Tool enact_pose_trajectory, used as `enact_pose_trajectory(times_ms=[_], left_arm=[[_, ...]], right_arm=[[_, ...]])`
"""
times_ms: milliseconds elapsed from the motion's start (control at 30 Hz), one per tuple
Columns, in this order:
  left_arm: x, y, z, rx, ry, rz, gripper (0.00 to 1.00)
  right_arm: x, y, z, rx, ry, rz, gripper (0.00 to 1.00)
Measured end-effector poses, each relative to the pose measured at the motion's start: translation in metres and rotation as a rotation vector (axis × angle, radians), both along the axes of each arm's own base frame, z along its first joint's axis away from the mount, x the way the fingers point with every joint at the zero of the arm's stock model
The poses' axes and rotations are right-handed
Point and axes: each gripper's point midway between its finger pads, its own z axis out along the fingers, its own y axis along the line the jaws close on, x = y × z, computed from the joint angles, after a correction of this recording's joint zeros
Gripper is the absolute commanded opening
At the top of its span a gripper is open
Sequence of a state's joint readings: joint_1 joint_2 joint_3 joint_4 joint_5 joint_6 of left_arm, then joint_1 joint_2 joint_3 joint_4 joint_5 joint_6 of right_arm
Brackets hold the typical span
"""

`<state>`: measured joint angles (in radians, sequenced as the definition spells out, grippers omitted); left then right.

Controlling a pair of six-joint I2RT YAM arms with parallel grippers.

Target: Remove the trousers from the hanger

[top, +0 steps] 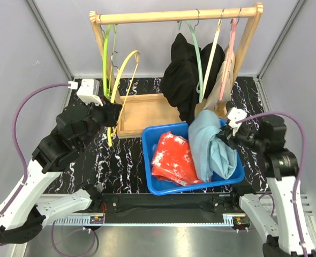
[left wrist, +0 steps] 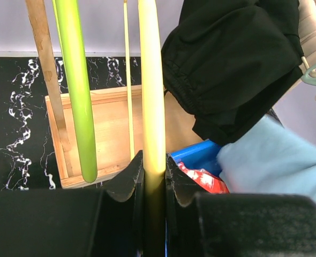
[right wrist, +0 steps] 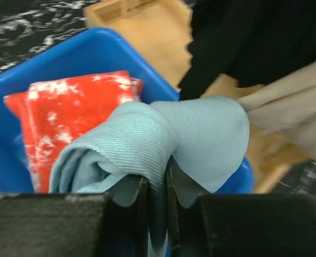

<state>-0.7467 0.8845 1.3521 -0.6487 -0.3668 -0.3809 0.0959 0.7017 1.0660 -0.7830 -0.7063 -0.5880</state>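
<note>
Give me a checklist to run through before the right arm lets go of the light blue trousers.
1. Right gripper grips the light blue trousers: ok, cloth is pinched between its fingers.
2. Light blue trousers hang over the blue bin: ok for most of the cloth; whether the far end clears the rim, cannot tell.
3. Red patterned trousers lie flat in the bin, leaving room beside them: ok.
4. Left gripper is clamped on the yellow hanger: ok.
5. Yellow hanger is bare of cloth: ok.
6. Rack emptied: not ok, black trousers and beige trousers hang there.
</note>
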Motion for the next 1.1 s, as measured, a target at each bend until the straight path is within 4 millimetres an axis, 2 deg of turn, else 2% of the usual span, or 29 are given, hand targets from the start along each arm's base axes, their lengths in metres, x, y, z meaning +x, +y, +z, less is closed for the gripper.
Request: enact_pose_trajectory(times_ms=[133,167,233,267,300,367,433,600,833,967,1100], left_arm=[[-0.001,0.001,-0.001,0.0,0.0,0.0,0.0],[-0.001,0.001,-0.001,-0.001,-0.001,0.0,0.0],[-0.001,0.001,0.001,-0.005,-0.005,0.0,0.0],[-0.001,0.001,0.001,-0.006,-0.006,0.0,0.0],[0.0,0.0,0.001,-0.007,-0.007,-0.001,0.0],[0.001,-0.001,0.001,-0.005,-0.005,-0.002,0.0],[0.003,-0.004,0.004,-0.005,-0.005,-0.003,0.0],[0.011,-0.011,0.014,-0.008,-0.011,-0.004,0.0],[0.029,-0.022,0.032,0.007,-0.024,0.01,0.0],[0.05,-0.024,0.059,-0.001,-0.051,0.04,0.0],[0.081,-0.006,0.079,-0.042,-0.069,0.118,0.0]], right_arm=[[0.002,0.038,-0.041,0.071,0.13,0.155,0.38],[-0.002,0.05,-0.05,0.065,0.151,0.203,0.56],[-0.015,0.079,-0.069,0.054,0.205,0.316,0.73],[-0.022,0.089,-0.077,0.055,0.226,0.36,0.78],[-0.024,0.093,-0.082,0.056,0.238,0.376,0.92],[-0.025,0.097,-0.087,0.064,0.251,0.384,0.99],[-0.022,0.097,-0.083,0.064,0.226,0.379,1.0],[-0.02,0.083,-0.07,0.059,0.15,0.316,1.0],[-0.003,0.028,-0.05,0.082,0.04,0.056,1.0],[-0.002,0.004,-0.056,0.094,0.017,-0.065,1.0],[0.007,-0.017,-0.07,0.101,0.033,-0.194,1.0]])
